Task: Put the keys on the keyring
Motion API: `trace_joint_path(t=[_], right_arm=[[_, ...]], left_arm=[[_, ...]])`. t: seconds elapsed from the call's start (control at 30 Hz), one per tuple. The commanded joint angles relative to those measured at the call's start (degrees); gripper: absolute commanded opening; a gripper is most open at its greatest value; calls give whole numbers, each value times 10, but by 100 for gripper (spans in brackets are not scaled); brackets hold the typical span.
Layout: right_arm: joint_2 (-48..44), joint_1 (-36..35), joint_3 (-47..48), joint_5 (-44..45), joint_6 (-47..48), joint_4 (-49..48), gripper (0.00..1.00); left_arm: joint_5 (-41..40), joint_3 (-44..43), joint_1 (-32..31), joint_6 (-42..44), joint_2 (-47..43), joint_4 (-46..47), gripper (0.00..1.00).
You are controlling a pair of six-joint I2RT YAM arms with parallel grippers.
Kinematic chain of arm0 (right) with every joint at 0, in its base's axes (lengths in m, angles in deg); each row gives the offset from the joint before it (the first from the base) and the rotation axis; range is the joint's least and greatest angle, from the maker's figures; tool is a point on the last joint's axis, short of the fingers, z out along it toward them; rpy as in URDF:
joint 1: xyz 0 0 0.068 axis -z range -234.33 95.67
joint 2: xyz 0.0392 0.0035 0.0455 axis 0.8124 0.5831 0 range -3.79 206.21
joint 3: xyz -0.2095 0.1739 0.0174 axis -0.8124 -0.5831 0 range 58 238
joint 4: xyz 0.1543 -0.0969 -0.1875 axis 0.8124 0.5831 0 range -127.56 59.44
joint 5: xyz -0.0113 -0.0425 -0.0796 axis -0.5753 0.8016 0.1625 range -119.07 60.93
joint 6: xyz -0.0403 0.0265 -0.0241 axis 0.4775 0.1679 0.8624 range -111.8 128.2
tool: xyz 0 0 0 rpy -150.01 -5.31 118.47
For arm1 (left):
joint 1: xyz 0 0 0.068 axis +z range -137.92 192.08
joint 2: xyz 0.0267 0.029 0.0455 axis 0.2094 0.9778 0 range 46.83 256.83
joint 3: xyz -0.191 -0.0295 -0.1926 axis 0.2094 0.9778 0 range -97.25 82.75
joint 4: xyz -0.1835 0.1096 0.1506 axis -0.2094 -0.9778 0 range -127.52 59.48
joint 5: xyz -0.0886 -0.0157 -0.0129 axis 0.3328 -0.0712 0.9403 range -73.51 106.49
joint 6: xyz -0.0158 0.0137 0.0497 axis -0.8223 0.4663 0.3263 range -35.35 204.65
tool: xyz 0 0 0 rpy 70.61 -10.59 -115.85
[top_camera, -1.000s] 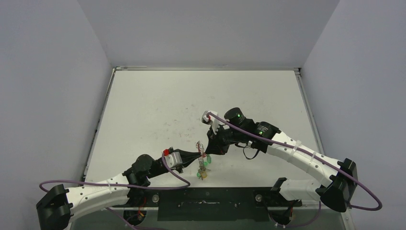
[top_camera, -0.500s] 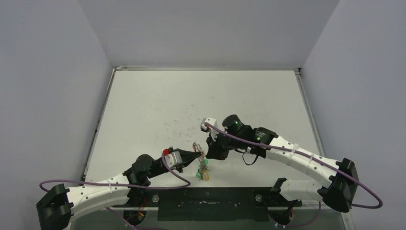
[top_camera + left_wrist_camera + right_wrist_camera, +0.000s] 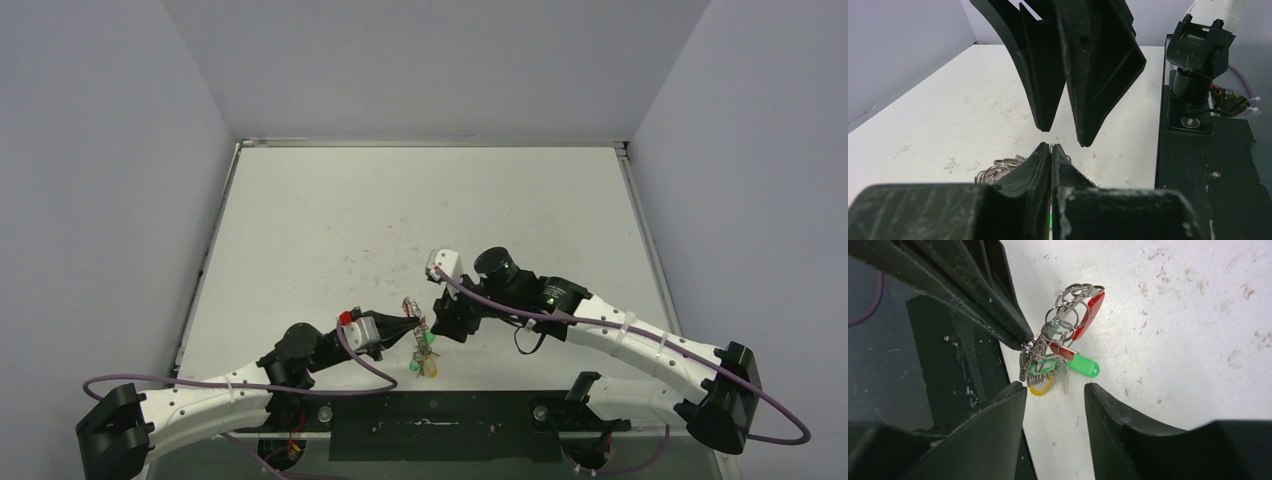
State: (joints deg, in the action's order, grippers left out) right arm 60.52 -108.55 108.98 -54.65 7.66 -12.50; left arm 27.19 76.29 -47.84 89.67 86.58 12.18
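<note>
My left hand (image 3: pixel 1051 149) is pressed together on one end of the keyring (image 3: pixel 1068 310), pinching its wire coils. My right hand (image 3: pixel 1054 386) stands apart just short of it, with nothing between the fingers. The keys (image 3: pixel 1083 367), green and yellow heads, bunch at the pinched end, held up well above the tabletop (image 3: pixel 1173 340). My worry is that the right fingers close on several keys at once or knock the coil, twisting it out of that thin pinch. I see no container; only the ring carries anything.

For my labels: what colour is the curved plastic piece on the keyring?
Red; the curved plastic piece of the keyring shows best in the right wrist view.
</note>
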Motion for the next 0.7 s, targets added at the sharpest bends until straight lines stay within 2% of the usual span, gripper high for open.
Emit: trace_joint_path(t=[0.0, 0.17, 0.47, 0.67], right_arm=[[-32, 12, -24, -29, 76, -69, 49], [-37, 16, -42, -67, 132, -114, 53], [-20, 17, -56, -113, 149, -179, 44], [0, 17, -58, -141, 154, -197, 42]], left_arm=[[-3, -5, -2, -7, -11, 38, 0], [-1, -4, -2, -8, -9, 36, 0], [0, -7, -2, -9, -9, 35, 0], [-2, -8, -2, -11, -9, 35, 0]])
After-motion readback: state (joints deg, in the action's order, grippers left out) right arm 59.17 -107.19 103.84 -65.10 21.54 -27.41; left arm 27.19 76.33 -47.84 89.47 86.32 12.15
